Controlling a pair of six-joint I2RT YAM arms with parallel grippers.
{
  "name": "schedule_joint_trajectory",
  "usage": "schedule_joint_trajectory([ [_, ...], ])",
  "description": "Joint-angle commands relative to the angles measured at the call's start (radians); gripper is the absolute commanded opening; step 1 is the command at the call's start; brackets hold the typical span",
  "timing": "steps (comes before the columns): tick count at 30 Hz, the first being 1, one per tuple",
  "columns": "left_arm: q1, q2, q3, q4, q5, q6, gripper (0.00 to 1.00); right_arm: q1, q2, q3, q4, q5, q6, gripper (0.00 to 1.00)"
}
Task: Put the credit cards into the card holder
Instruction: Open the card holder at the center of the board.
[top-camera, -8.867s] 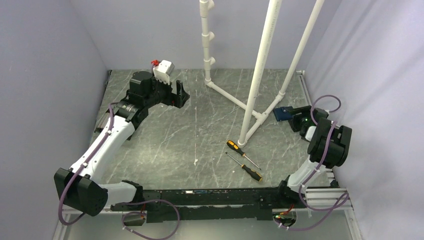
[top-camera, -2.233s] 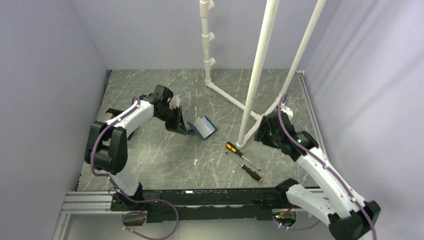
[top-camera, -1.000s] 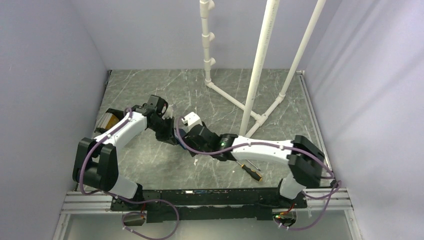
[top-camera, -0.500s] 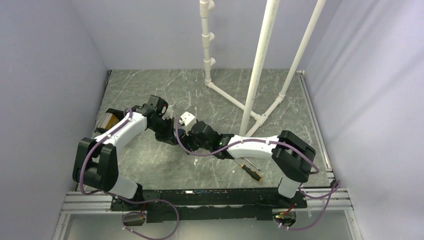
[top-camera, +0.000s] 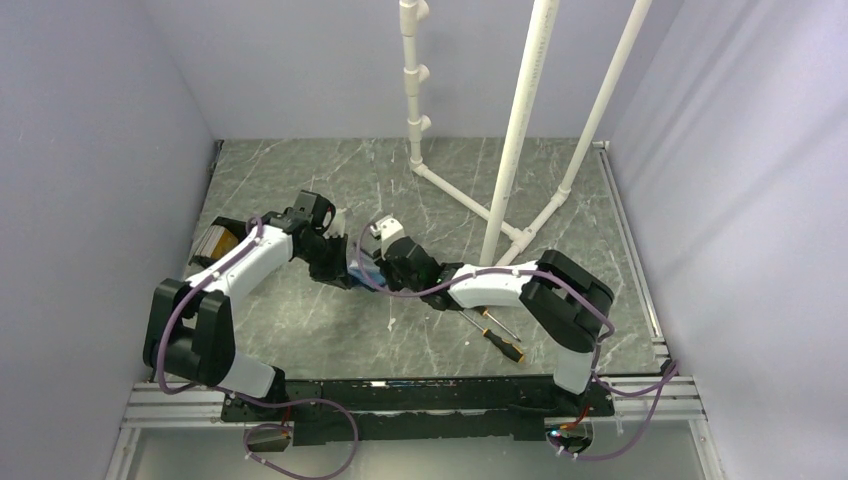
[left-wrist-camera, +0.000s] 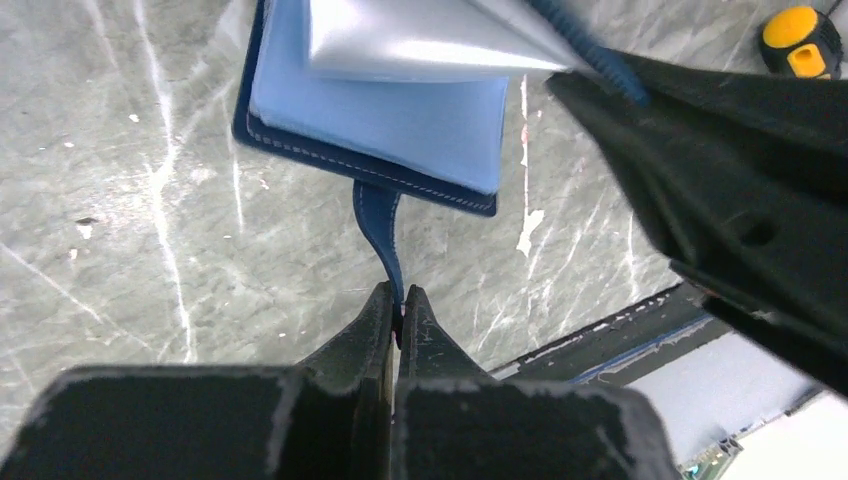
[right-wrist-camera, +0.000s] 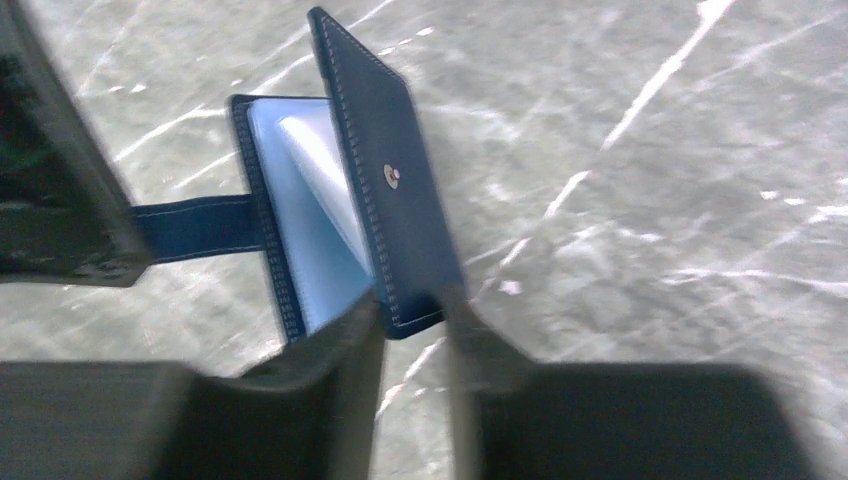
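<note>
While left pincer (left-wrist-camera: 399, 303) pinches its tab (left-wrist-camera: 378, 215), card holder (left-wrist-camera: 375, 125) lies just ahead.

A small navy-blue folding card holder (right-wrist-camera: 400, 220), pale-stitched and lined in light blue, was pictured against a grey marble-patterned table (top-camera: 300, 320) veined with white; a screwdriver handle (top-camera: 507, 348) was coloured orange-yellow and black.

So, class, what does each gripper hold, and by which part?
The left gripper pinches the card holder by its strap. The right gripper straddles the cover at its corner; a firm grip cannot be told.
</note>
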Motion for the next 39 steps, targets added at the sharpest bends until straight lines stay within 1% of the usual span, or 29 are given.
schedule_joint_trajectory([
  [1,0.004,-0.023,0.0,-0.007,-0.095,0.015,0.0,-0.037,-0.045,0.008,-0.003,0.034,0.085,0.02],
  [2,0.004,-0.011,0.002,-0.015,-0.127,0.009,0.0,-0.043,-0.045,0.008,-0.022,0.024,0.123,0.0],
  [4,0.004,0.02,0.009,-0.037,-0.191,-0.004,0.0,-0.047,-0.047,-0.01,-0.025,0.006,0.164,0.0],
  [8,0.004,0.102,0.03,-0.084,-0.336,-0.052,0.0,-0.049,-0.057,-0.014,-0.117,0.055,0.286,0.0],
  [11,0.004,0.178,0.061,-0.127,-0.404,-0.084,0.0,-0.05,-0.076,-0.043,-0.114,0.059,0.336,0.0],
  [12,0.004,0.197,0.069,-0.136,-0.41,-0.09,0.03,-0.05,-0.075,-0.056,-0.101,0.054,0.34,0.0],
  [15,0.004,0.181,0.085,-0.148,-0.366,-0.109,0.27,-0.053,-0.062,-0.078,-0.082,0.019,0.362,0.0],
  [18,0.004,0.06,0.077,-0.129,-0.28,-0.134,0.52,-0.052,-0.064,-0.091,-0.052,0.009,0.372,0.0],
  [19,0.004,0.015,0.075,-0.12,-0.241,-0.146,0.6,-0.052,-0.064,-0.097,-0.037,0.011,0.371,0.0],
  [20,0.005,-0.022,0.072,-0.11,-0.202,-0.158,0.65,-0.052,-0.064,-0.101,-0.022,0.009,0.369,0.0],
  [22,0.005,-0.096,0.068,-0.087,-0.14,-0.207,0.72,-0.052,-0.061,-0.097,-0.016,-0.001,0.364,0.0],
  [26,0.005,-0.215,0.024,0.045,-0.022,-0.319,0.79,-0.049,-0.097,-0.123,0.007,0.02,0.353,0.0],
  [27,0.005,-0.228,0.011,0.093,-0.003,-0.344,0.8,-0.049,-0.102,-0.127,0.006,0.032,0.348,0.0],
  [28,0.005,-0.23,0.002,0.132,0.005,-0.36,0.85,-0.049,-0.105,-0.131,0.005,0.039,0.347,0.0],
  [29,0.004,-0.219,0.003,0.154,-0.002,-0.369,0.87,-0.049,-0.106,-0.137,0.012,0.043,0.348,0.0],
  [31,0.005,-0.171,0.017,0.153,-0.035,-0.373,0.88,-0.049,-0.113,-0.146,0.018,0.049,0.352,0.0],
  [33,0.005,-0.117,0.012,0.187,-0.019,-0.379,0.87,-0.049,-0.12,-0.151,0.022,0.053,0.357,0.0],
  [36,0.004,-0.06,-0.041,0.317,0.042,-0.406,0.82,-0.049,-0.13,-0.154,0.009,0.088,0.371,0.0],
  [39,0.004,-0.003,-0.086,0.358,0.029,-0.415,0.75,-0.05,-0.142,-0.149,-0.044,0.169,0.414,0.0],
])
